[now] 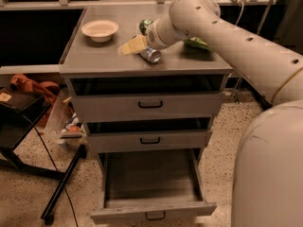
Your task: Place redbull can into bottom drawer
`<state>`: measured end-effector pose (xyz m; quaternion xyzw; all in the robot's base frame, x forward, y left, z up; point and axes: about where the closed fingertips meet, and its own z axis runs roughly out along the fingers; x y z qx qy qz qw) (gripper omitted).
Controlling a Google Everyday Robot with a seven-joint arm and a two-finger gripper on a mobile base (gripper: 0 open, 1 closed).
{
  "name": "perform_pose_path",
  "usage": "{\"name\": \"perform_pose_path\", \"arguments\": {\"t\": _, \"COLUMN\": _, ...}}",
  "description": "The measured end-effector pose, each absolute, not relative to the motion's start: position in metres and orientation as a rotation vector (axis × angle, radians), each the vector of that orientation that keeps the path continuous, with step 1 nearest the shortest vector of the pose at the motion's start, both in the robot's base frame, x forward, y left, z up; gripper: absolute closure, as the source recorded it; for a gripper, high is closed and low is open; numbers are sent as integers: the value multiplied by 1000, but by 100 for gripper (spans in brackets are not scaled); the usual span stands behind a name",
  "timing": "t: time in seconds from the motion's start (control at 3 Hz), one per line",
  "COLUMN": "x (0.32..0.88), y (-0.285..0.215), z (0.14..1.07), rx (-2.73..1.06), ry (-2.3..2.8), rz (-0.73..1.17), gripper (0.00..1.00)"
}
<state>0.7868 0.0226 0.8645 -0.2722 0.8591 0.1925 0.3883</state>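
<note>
Camera view: bowl (100,30), green can (144,24) and green bag (199,44) sit near gripper (130,46); grip can't tell. Redbull can (151,55) lies sideways just beside it, silver end facing front-right. Bottom drawer (152,211) open.

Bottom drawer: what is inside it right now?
Only bare grey floor shows in the open bottom drawer; its rear is covered by the middle drawer. The redbull can lies on the cabinet top by the pincer.

Looks like some lab or workshop, going by the grey metal drawer bench (94,60), speckled floor (23,200), a cable (238,9) at the back and the robot hand (130,46) over it.
</note>
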Motion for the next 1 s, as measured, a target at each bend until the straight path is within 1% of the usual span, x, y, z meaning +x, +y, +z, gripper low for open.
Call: {"name": "perform_pose_path", "arguments": {"t": 1.0, "x": 813, "y": 43, "z": 853, "rx": -681, "ry": 2282, "rz": 399, "gripper": 0}}
